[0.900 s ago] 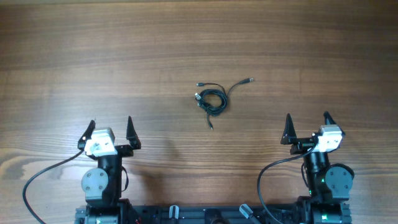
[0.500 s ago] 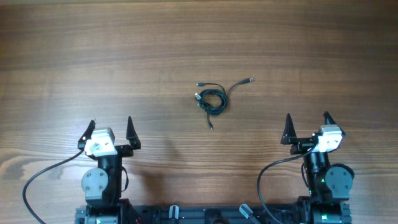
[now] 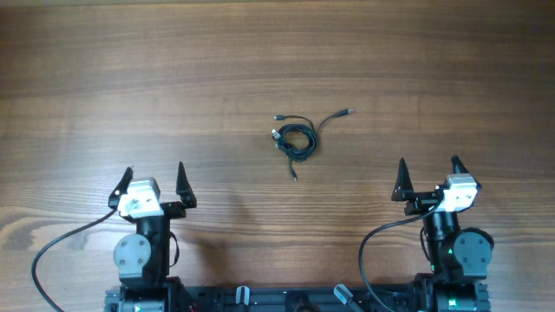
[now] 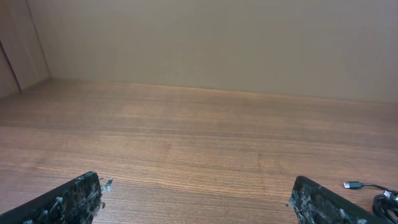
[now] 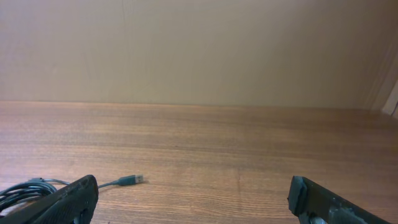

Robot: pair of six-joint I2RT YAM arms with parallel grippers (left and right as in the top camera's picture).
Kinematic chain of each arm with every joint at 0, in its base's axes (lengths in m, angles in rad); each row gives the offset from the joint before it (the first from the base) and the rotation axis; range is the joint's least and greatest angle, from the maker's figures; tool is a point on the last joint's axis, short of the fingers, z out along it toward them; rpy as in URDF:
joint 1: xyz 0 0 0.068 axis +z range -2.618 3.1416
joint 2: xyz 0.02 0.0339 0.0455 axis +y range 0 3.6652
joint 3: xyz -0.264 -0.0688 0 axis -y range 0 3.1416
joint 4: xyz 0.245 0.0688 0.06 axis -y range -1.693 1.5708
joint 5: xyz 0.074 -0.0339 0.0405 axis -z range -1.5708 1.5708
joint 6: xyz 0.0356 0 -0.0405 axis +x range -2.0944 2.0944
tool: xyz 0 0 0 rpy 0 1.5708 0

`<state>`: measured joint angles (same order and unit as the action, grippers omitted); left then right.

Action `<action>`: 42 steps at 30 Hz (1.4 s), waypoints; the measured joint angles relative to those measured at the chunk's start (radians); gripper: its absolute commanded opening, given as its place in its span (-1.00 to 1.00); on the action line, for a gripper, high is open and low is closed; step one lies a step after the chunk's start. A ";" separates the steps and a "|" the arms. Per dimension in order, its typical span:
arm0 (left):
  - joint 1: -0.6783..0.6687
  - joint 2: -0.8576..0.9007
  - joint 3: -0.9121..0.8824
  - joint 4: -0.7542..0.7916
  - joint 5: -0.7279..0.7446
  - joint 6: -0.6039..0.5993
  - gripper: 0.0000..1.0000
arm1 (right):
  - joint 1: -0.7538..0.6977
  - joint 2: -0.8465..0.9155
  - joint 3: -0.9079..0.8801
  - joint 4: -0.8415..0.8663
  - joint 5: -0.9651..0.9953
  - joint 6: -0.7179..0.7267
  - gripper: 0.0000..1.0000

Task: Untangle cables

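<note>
Here is a wide brown wooden counter (image 3: 130, 69), its grain running side to side in long streaks with a few darker bands across it. Out in the middle lie the cables (image 3: 295, 139), a small dark knot coiled on itself. One strand curls off to the right and ends in a silvery plug (image 3: 349, 112), a short one points left, and another tail trails down towards the arms. Down at the near edge the left gripper (image 3: 154, 173) hangs well above the wood, jaws spread wide apart with nothing between them. The right gripper (image 3: 428, 166) is the same on the other side, jaws wide and holding nothing. Both are well apart from the bundle, which lies between them and farther out. Thick black wires (image 3: 52, 247) loop from the arm bases over the wood. The left wrist view looks along the boards to a plain beige wall (image 4: 217, 37) and a panel (image 4: 18, 50) meeting it in the left corner, with a plug end poking in low on the right. The right wrist view has that same bare wall behind, with the coil at lower left and a plug resting flat on the grain.
</note>
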<state>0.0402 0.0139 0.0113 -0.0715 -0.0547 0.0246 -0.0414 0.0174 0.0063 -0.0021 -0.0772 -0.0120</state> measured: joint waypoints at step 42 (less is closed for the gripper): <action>0.000 0.000 -0.002 0.045 0.369 -0.030 1.00 | 0.000 0.000 0.000 0.000 0.000 0.000 0.99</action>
<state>0.0402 0.0139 0.0097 -0.0265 0.3138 -0.0051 -0.0414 0.0174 0.0063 -0.0021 -0.0772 -0.0120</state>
